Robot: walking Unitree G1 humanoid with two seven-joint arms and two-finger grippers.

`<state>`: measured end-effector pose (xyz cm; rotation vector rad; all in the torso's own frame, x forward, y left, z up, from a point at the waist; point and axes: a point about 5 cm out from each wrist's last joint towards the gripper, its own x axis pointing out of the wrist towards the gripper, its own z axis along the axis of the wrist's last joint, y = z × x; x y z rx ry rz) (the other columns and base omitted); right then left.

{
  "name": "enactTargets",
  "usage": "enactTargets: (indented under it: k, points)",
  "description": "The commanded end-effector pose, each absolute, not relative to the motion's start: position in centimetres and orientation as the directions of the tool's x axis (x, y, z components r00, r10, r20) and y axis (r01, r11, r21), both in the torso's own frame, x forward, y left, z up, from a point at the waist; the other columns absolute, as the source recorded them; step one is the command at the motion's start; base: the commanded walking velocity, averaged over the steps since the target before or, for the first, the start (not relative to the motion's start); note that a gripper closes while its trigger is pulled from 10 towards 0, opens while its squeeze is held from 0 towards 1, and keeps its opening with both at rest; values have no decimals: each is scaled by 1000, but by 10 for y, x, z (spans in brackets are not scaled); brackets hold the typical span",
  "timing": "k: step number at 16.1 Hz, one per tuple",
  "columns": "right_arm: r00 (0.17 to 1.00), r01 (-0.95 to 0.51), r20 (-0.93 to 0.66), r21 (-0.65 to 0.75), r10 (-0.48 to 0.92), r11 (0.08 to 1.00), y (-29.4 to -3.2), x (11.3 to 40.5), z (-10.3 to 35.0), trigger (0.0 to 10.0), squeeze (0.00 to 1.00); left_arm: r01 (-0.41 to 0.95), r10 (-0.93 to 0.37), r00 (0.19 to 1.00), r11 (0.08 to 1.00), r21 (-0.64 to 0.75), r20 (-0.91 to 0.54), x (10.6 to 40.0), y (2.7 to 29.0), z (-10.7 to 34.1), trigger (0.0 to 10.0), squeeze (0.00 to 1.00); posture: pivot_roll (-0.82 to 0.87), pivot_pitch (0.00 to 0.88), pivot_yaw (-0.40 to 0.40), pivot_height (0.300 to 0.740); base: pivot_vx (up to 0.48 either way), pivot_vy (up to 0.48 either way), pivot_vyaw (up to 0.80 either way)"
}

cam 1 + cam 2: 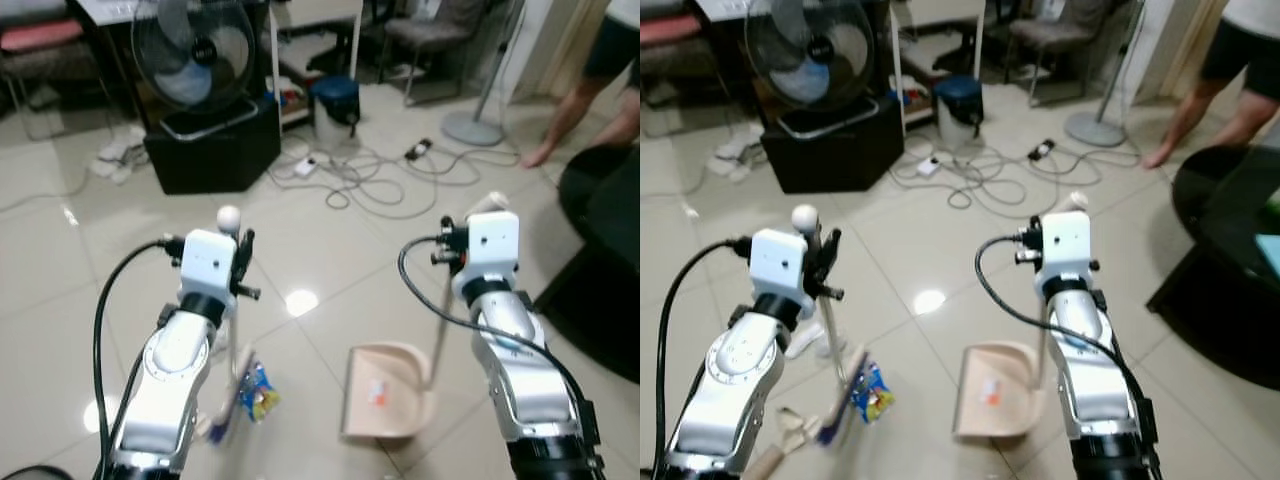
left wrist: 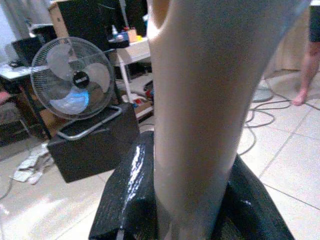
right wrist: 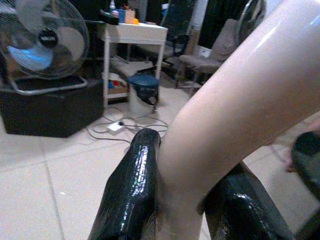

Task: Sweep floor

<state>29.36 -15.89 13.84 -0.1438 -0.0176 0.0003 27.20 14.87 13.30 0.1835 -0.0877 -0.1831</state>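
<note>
My left gripper (image 1: 243, 262) is shut on the beige broom handle (image 1: 231, 290), which runs down to the broom head (image 1: 228, 412) on the tiled floor. A blue and yellow snack wrapper (image 1: 261, 392) lies against the broom head. To its right, my right gripper (image 1: 450, 245) is shut on the upright handle (image 1: 441, 315) of the beige dustpan (image 1: 385, 390), whose pan rests on the floor with a small orange scrap (image 1: 377, 393) inside. In the wrist views each handle (image 2: 200, 115) (image 3: 225, 135) sits between black fingers (image 2: 125, 195) (image 3: 132, 185).
A fan (image 1: 193, 48) stands on a black box (image 1: 212, 145) ahead on the left. Tangled cables (image 1: 370, 175) and a power strip (image 1: 305, 166) lie on the floor beyond. A bin (image 1: 335, 105), a fan stand base (image 1: 477, 127), a person's legs (image 1: 590, 90) and a dark table (image 1: 600, 260) lie right.
</note>
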Motion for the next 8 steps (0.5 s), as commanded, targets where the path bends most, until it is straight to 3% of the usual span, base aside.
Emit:
enactTargets:
  k: [1,4,8]
  points:
    - [998,25,62,-159,-16,987,-163,294,147,10000,0,192,-213,972,964,183,104,272,142,140,10000,0,-16,47,6,740,360,0,800]
    - [998,29,64,-153,-19,988,-163,294,146,10000,0,193,-214,972,964,182,102,272,142,140,10000,0,-16,56,14,740,359,0,800]
    - [998,41,53,-129,-34,991,-165,291,143,10000,0,202,-221,971,962,182,95,272,141,139,10000,0,-17,63,21,740,353,0,0]
